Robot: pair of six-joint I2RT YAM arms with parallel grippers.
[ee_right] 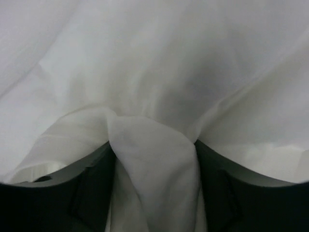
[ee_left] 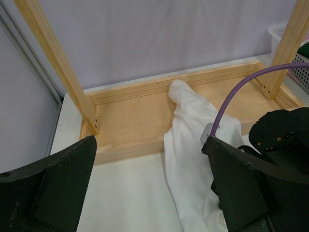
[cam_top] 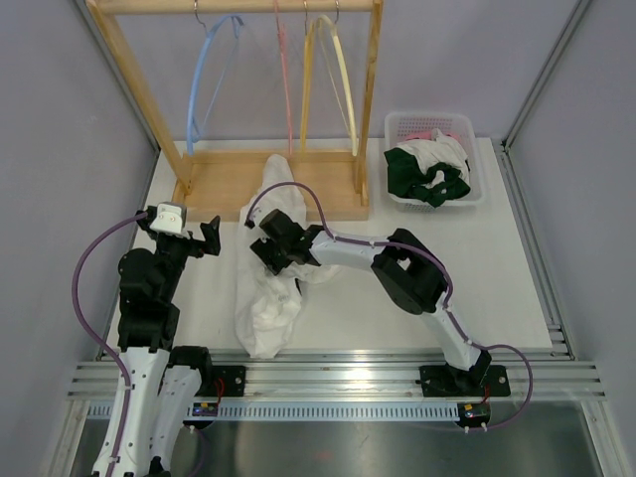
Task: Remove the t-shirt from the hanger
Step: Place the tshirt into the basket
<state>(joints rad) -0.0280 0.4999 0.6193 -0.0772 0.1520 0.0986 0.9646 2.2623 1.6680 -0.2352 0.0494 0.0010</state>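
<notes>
White cloth fills your right gripper [cam_top: 266, 245]: its jaws are pinched on a fold of the t-shirt [cam_top: 266, 313]. The shirt lies as a long strip, running from the wooden rack base [cam_top: 224, 179] ahead of those fingers back toward the arm bases. Your left gripper [cam_top: 212, 237] hangs open and empty just left of the strip. The pink hanger [cam_top: 287, 89] is straight ahead; you cannot tell whether the shirt's far end has cleared it.

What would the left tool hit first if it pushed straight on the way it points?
Most likely the near rail of the wooden rack base, after crossing a strip of table. The t-shirt lies just right of that line; depth is hard to judge.
</notes>
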